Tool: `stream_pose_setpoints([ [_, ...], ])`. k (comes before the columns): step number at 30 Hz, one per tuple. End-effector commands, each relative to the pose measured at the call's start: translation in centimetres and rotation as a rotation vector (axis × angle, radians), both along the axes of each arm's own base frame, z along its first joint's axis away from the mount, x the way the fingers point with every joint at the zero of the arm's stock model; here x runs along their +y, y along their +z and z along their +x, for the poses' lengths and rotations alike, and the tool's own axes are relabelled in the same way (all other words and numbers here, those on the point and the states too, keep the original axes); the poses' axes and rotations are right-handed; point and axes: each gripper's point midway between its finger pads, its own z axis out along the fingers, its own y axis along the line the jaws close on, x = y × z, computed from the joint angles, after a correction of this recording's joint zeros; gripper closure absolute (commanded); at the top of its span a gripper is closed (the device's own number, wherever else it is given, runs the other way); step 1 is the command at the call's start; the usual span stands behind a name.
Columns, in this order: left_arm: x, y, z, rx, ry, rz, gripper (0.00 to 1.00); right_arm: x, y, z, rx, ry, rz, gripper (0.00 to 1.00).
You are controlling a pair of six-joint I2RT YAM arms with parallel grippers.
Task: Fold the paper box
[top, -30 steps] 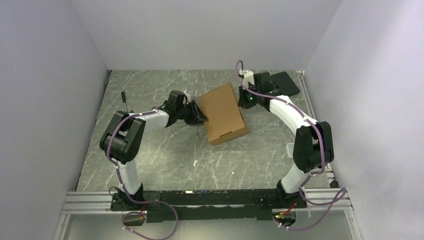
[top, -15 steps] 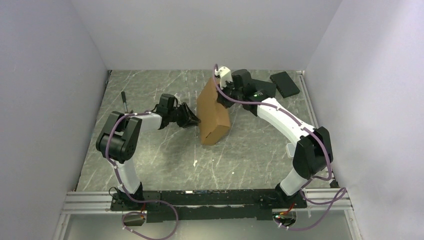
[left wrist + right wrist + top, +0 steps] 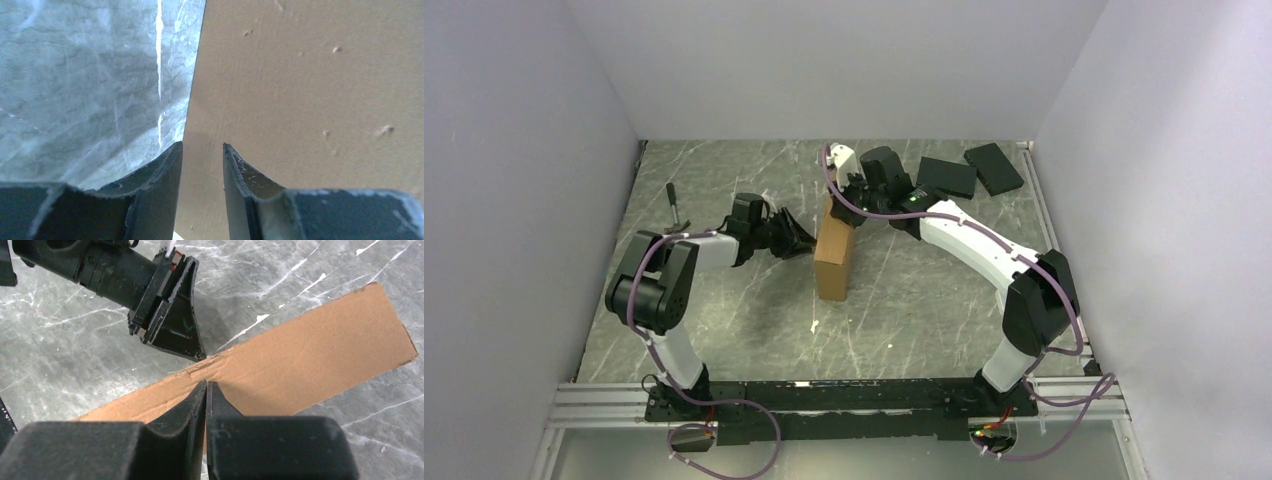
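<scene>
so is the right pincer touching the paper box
Touching. The right wrist view shows the right pincer shut on the upper edge of the paper box, with the cardboard creased right at its tips.

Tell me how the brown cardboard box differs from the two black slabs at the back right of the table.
The paper box is brown cardboard; the black slabs are dark and plain. The box stands up on one edge, its top pinched by the jaws of the right arm; the slabs lie flat, untouched. The box looks longer than either slab. Both are rectangular things on the same table.
</scene>
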Motion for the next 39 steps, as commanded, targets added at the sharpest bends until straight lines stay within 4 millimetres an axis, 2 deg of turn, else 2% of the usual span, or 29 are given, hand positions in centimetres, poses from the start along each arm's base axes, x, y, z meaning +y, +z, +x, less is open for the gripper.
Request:
stream_pose_setpoints([
  [1,0.7,3.1,0.4,-0.080,0.001,-0.035,0.59,-0.7,-2.5,-3.6,0.154,0.077,-0.056,0.91],
  [6,1.8,4.3,0.3,-0.107,0.008,-0.031,0.58,-0.2,-0.1,-4.8,0.138,0.145,0.000,0.88],
  [12,2.8,8.1,0.1,-0.218,0.015,-0.007,0.54,-0.4,1.5,-5.7,0.136,0.209,0.044,0.85],
  [20,3.0,13.4,-0.9,-0.367,-0.015,-0.029,0.36,-1.7,4.5,-6.6,0.118,0.301,0.130,0.82],
  [25,2.2,15.3,-1.8,-0.407,-0.070,-0.095,0.27,-2.8,5.9,-8.0,0.120,0.375,0.210,0.79],
  [32,0.8,18.1,-2.6,-0.473,-0.151,-0.217,0.17,-4.9,5.3,-7.5,0.156,0.357,0.295,0.75],
  [37,-0.5,18.0,-2.9,-0.452,-0.217,-0.260,0.16,-6.8,4.7,-7.3,0.177,0.337,0.365,0.69],
  [39,-1.2,17.5,-2.8,-0.430,-0.239,-0.256,0.16,-7.3,4.3,-7.3,0.178,0.334,0.375,0.62],
])
